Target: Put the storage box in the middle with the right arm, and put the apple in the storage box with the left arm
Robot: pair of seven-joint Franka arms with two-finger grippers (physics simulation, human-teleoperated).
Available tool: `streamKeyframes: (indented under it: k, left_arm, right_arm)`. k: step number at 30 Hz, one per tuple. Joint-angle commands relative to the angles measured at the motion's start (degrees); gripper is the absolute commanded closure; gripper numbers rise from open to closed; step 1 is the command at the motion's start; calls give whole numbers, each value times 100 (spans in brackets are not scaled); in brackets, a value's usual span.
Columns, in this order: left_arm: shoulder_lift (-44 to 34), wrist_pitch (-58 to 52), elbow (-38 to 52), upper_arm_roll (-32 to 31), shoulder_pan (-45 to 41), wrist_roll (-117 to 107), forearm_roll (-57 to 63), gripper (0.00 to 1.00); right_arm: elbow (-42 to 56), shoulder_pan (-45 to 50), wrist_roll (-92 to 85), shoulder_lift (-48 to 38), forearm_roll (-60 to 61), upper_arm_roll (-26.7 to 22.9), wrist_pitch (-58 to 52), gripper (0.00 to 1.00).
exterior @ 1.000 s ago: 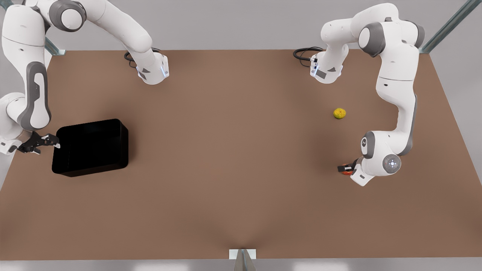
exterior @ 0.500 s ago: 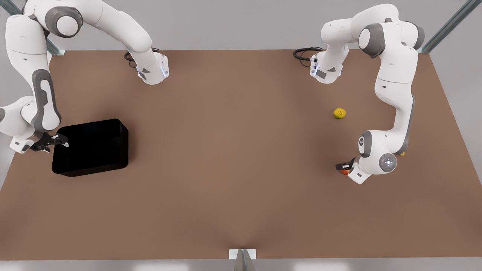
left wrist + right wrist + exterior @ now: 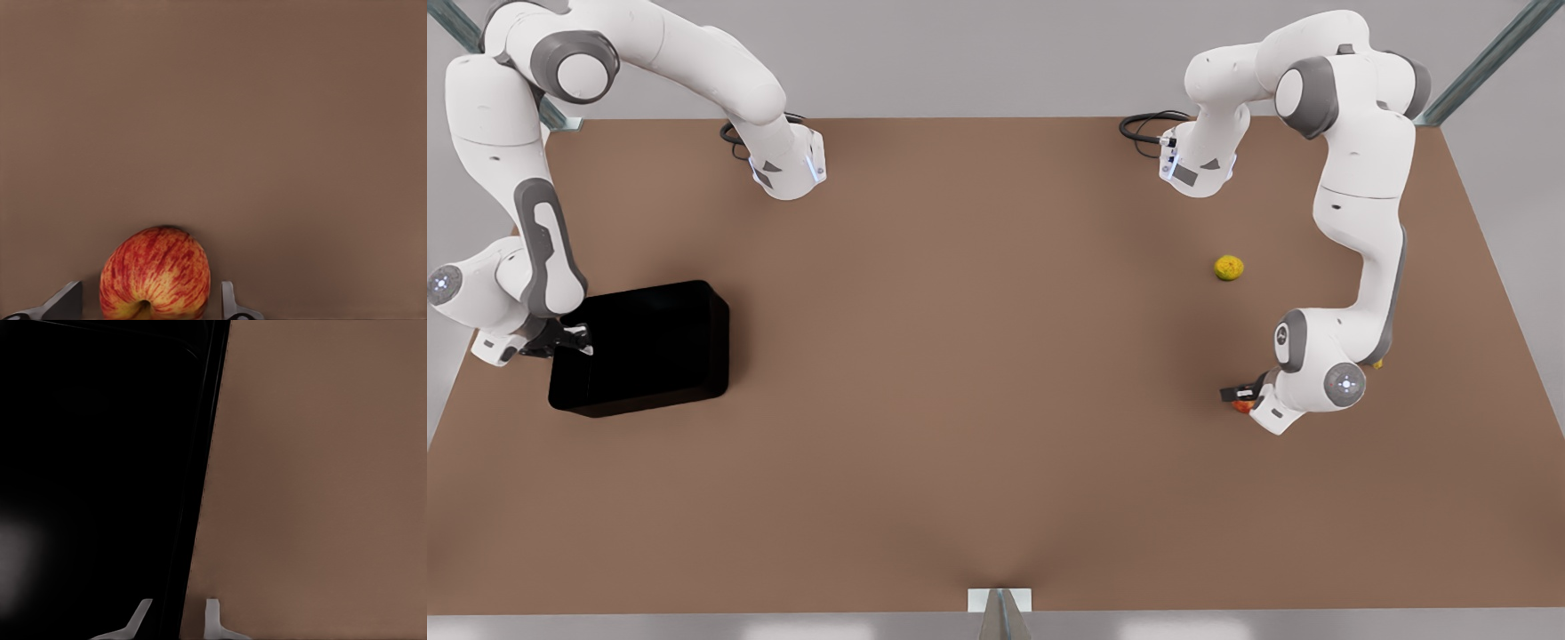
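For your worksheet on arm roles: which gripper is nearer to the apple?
Left. The left gripper straddles the apple, fingers open either side. The right gripper is far across the table, astride the storage box wall.

The apple (image 3: 155,273), red streaked with yellow, sits on the plain brown table (image 3: 267,120). The left gripper (image 3: 148,303) straddles it, one dark fingertip (image 3: 63,301) at its nine o'clock, the other at three o'clock, both standing slightly clear of the skin.

Plain brown tabletop (image 3: 978,373) under even light, pale grey wall (image 3: 978,53) behind.
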Motion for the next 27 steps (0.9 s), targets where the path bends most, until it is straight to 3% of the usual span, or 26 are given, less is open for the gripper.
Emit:
streamKeyframes:
  k: [1, 2, 18, 19, 25, 27]
  left_arm:
    - [0, 0, 0, -8, 0, 3, -1, 0]
    - [0, 0, 0, 1, 0, 3, -1, 0]
    - [-18, -9, 0, -17, 0, 3, -1, 0]
    - [-18, -9, 0, -17, 9, 3, -1, 0]
    - [-18, 0, 9, -34, -17, 3, -1, 0]
    - [-18, 0, 9, -34, -17, 3, -1, 0]
  right_arm:
    - [-2, 5, 0, 11, -2, -1, 0, 72]
    - [7, 5, 0, 20, -11, -1, 0, 79]
    - [51, 32, -9, -349, -29, 26, -325, 79]
    - [200, 49, 271, -384, 33, 60, -763, 79]
    - [306, 392, 2153, -911, 50, 588, -1433, 79]
    - [341, 383, 2531, -1113, 50, 1089, -1723, 79]
